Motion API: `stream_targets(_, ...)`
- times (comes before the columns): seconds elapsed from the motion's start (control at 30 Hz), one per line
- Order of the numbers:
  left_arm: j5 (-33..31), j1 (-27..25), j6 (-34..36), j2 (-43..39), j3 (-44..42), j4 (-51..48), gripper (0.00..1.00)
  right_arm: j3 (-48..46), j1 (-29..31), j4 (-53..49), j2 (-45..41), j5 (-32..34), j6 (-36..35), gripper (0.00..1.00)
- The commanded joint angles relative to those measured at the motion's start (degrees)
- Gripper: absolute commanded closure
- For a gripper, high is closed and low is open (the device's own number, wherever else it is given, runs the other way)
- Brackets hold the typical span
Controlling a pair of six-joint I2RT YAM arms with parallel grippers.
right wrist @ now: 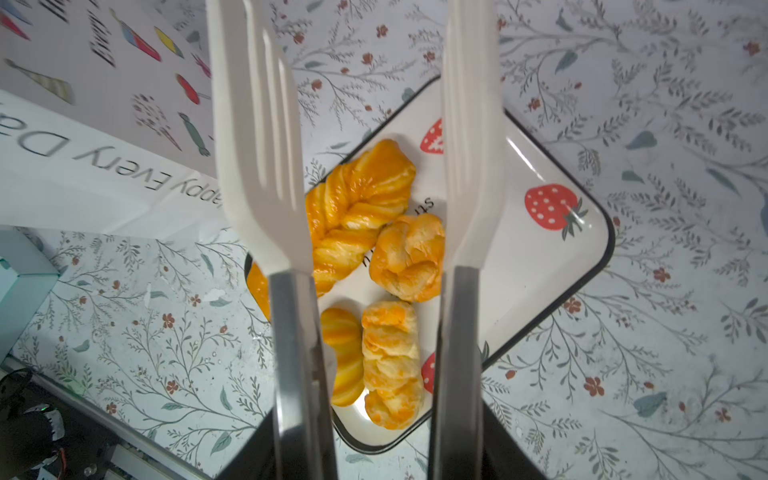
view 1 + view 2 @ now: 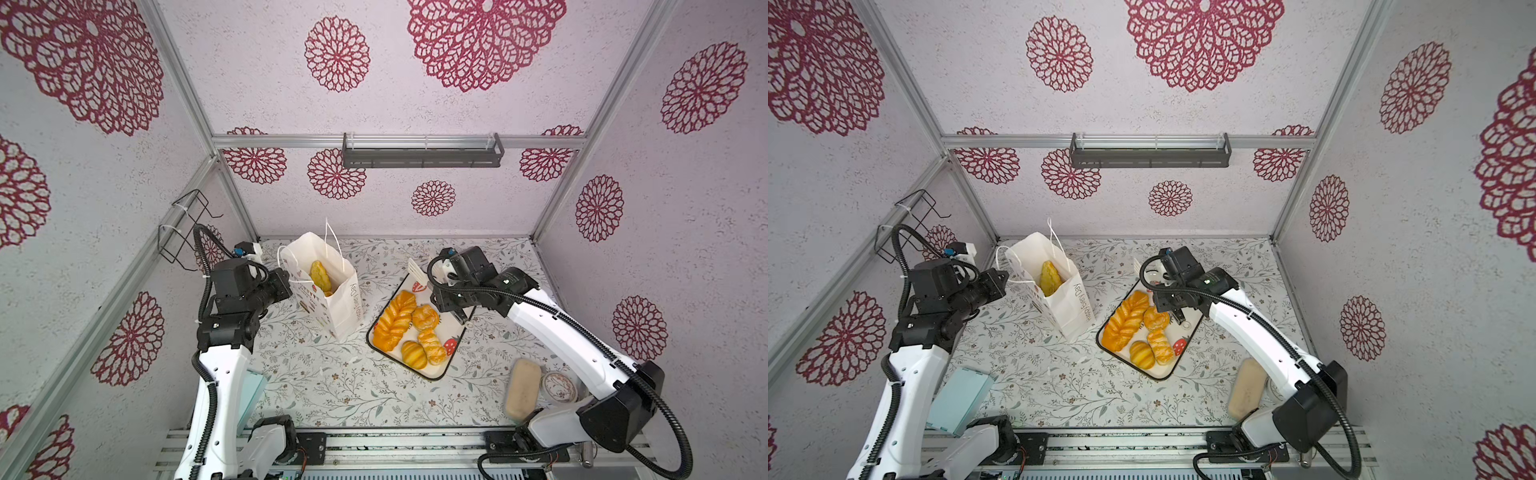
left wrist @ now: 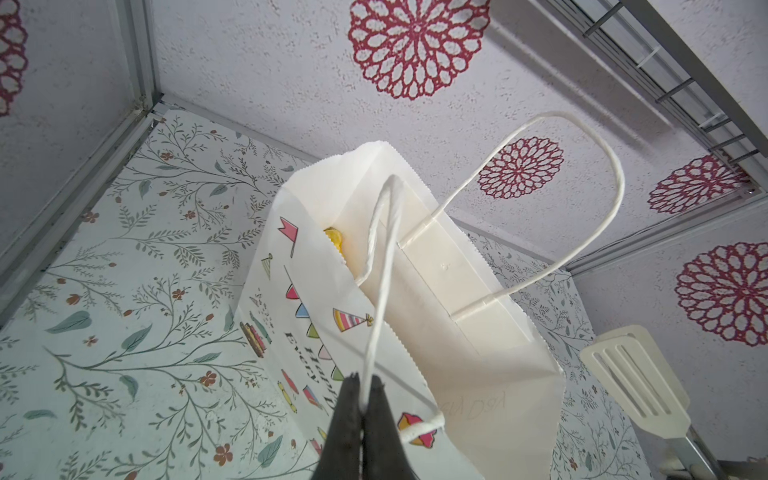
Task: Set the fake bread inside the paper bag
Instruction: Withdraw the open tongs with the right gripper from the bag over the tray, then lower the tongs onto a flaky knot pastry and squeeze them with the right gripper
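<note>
left arm bent at the elbow, wrist aimed sideways at the paper bag (image 2: 332, 303). i see the left fingers (image 3: 353, 395) pinched together on its near cord handle (image 3: 384, 266). bag upright on the tabletop (image 2: 332, 390), one golden pastry (image 2: 320, 275) inside. right arm stretched forward over the strawberry-print tray (image 2: 432, 376). right fingers (image 1: 498, 453) clamped on white tongs (image 1: 257, 166), blades apart above the braided loaf (image 2: 394, 320) and three smaller pastries (image 2: 425, 318).

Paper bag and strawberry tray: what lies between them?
In both top views only a narrow strip of bare table cover separates the paper bag from the tray.
</note>
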Motion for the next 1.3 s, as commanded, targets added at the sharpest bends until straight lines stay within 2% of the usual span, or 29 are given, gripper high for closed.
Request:
stream_targets(0.0,-1.0,0.3,1.3,-0.7,0.4,-0.4,1.0,-2.7,-2.1,1.8,-4.3,-2.3,2.9,0.48)
stream_targets(0.3,-0.7,0.2,1.3,-0.8,0.0,-0.2,1.0,-13.2,-7.4,5.8,-6.9,-8.7,7.1,0.52)
stream_targets(0.7,-0.3,0.3,1.1,-0.8,-0.2,0.0,1.0,-21.7,-9.6,9.0,-8.2,-12.0,9.1,0.54)
stream_targets(1.27,-0.2,0.5,1.0,-0.3,-0.3,0.1,1.0,-27.6,-11.2,16.1,-5.4,-16.6,9.8,0.57)
